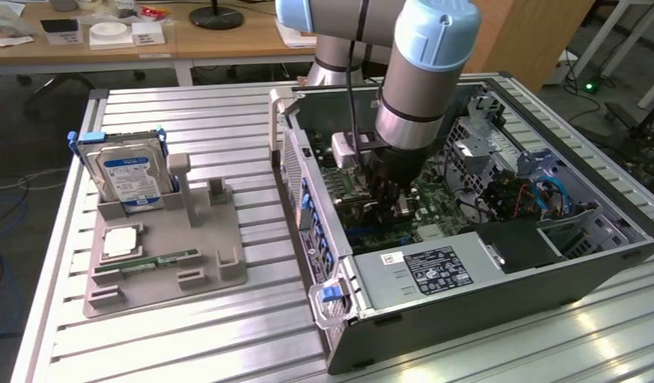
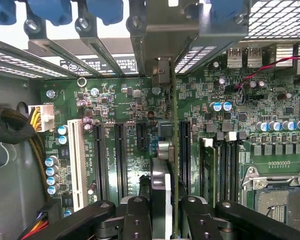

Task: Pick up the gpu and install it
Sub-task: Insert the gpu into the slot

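1 tool point(image 2: 162, 210) grips the edge-on gpu point(image 2: 174, 150), its lower edge hidden.

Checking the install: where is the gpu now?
The gpu is held edge-on in the gripper inside the computer case, over the motherboard's expansion slots.

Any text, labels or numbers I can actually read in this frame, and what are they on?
None can be read for certain.
Hard drive blue-white label: print too small.
Power supply black sticker: white text and marks, illegible.
Small white sticker beside it: illegible.
Motherboard white silkscreen by the slots: blurred.
Label strip behind the slot brackets: blurred.
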`<act>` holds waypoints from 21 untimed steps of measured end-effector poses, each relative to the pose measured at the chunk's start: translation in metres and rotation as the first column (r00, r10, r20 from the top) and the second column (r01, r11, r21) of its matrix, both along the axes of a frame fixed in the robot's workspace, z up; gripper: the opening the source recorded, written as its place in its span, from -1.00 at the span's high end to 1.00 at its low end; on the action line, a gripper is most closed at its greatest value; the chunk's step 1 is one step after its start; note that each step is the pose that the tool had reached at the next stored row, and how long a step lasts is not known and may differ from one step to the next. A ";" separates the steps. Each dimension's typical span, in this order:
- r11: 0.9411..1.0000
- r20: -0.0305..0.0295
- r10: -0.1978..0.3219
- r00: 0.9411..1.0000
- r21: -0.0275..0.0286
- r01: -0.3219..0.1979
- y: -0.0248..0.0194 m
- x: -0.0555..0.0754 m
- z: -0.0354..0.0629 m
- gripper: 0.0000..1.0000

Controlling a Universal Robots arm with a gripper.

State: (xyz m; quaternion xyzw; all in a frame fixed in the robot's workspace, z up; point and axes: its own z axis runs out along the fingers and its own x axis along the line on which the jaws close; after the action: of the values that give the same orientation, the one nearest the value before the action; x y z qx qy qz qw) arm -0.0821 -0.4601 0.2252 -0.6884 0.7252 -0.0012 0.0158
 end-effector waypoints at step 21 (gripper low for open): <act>1.000 0.000 0.000 1.000 0.000 0.000 0.0005 0.000 0.0020 0.44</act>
State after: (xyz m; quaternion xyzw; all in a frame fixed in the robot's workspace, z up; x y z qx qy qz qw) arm -0.0820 -0.4596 0.2272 -0.6884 0.7251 -0.0012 0.0160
